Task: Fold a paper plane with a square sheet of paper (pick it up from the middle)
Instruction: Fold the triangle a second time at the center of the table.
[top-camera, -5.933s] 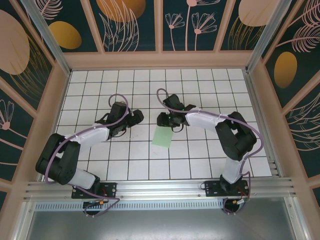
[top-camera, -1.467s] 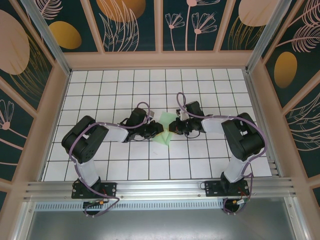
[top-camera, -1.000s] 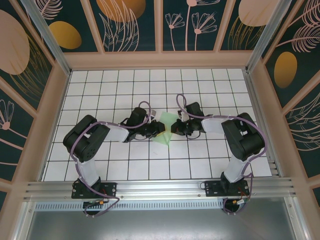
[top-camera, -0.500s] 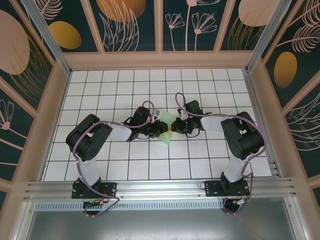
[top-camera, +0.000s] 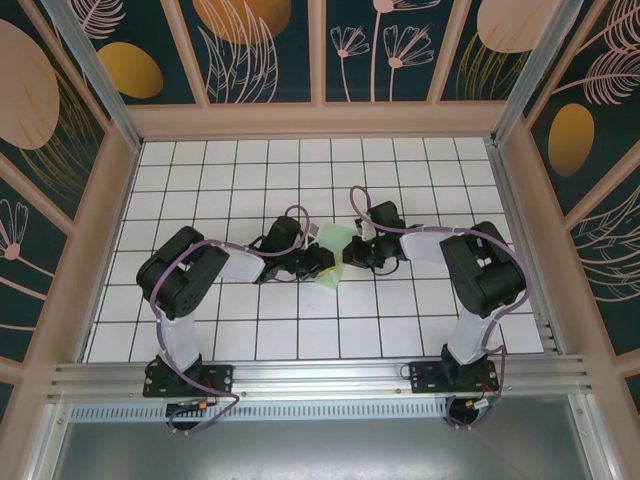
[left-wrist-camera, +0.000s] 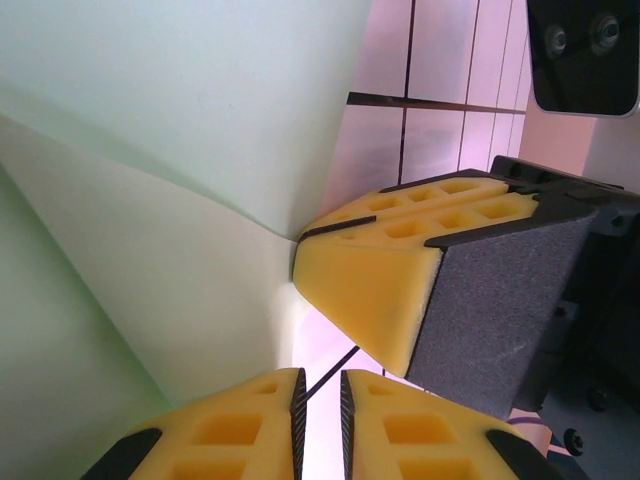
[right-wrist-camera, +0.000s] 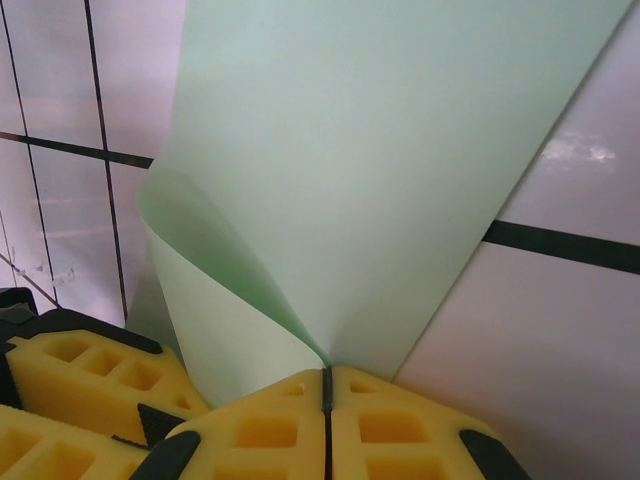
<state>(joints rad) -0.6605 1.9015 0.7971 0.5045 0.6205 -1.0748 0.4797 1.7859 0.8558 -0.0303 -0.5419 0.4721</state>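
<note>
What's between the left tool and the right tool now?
The square sheet of paper, curled up between left tool and right tool; the top view shows it.

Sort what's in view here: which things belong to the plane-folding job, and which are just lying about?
Belong: square sheet of paper, pinched in the right gripper; left gripper close beside it.
Not part of it, only surroundings: white gridded table; patterned walls.

Flat sheet (top-camera: 334, 242) now buckled upward; left tool (top-camera: 327, 262) moved in.
</note>
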